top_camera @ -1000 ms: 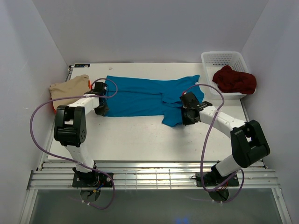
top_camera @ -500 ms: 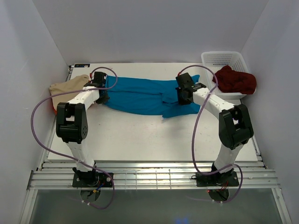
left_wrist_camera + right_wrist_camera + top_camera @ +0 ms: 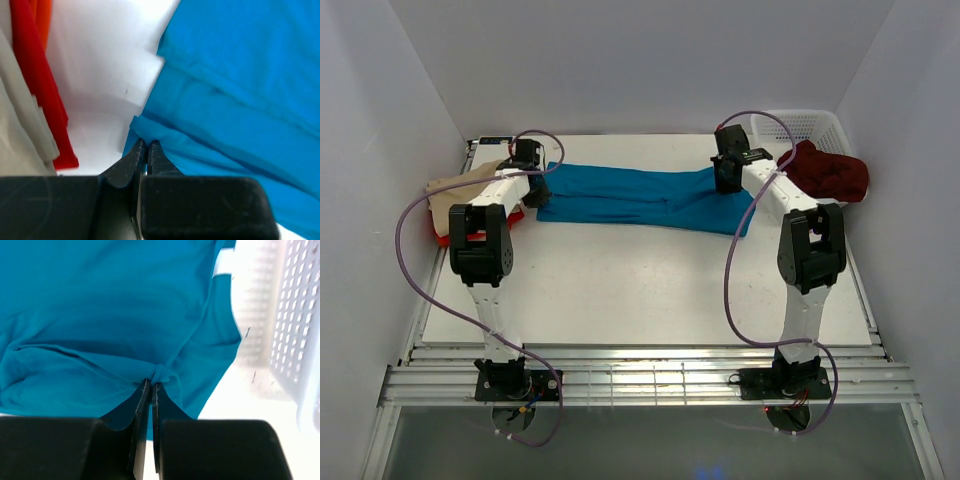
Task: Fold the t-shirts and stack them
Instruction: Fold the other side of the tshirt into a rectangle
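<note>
**Teal shirt in folding, maroon one waiting**

From above: teal t-shirt laid long at 12 o'clock on table, left gripper at its 9 o'clock end, right gripper at its 3 o'clock end. Beige t-shirt over red t-shirt at 9 o'clock, likely finished. Maroon t-shirt crumpled in basket at 2 o'clock.

Left wrist: jaws pinching a teal corner.

Right wrist: jaws pinching a teal gather.

Probably near halfway.

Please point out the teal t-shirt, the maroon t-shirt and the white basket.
teal t-shirt (image 3: 630, 195): top external view, middle of the spread cloth.
maroon t-shirt (image 3: 835, 175): top external view, middle of the heap.
white basket (image 3: 812, 124): top external view, far lattice wall.
</note>
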`<state>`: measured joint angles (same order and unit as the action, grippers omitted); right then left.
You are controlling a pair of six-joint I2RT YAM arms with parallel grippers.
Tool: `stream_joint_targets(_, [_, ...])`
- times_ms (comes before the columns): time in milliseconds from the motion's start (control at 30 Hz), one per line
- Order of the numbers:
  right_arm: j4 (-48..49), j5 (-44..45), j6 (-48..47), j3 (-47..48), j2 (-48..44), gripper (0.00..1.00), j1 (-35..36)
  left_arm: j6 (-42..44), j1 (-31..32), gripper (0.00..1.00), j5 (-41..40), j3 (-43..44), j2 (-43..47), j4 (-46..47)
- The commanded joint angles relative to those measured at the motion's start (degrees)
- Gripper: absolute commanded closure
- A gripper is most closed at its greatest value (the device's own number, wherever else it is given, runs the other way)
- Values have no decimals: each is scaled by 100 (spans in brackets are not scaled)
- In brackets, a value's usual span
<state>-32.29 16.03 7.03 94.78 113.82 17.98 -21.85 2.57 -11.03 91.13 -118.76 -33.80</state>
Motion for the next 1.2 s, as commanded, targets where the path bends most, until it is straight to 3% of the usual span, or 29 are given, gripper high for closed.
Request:
stream_joint_targets(0, [-189, -21, -254, 549, 254, 92, -127, 31, -107, 92, 294, 492, 20, -161])
stream_joint_targets(400, [-295, -118, -307, 1279, 562, 92, -330, 110, -213, 90, 1076, 1249, -341, -513])
stream_joint_targets(1167, [-392, -347, -386, 2404, 1617, 92, -620, 172, -468, 90, 1393, 1750, -886, -575])
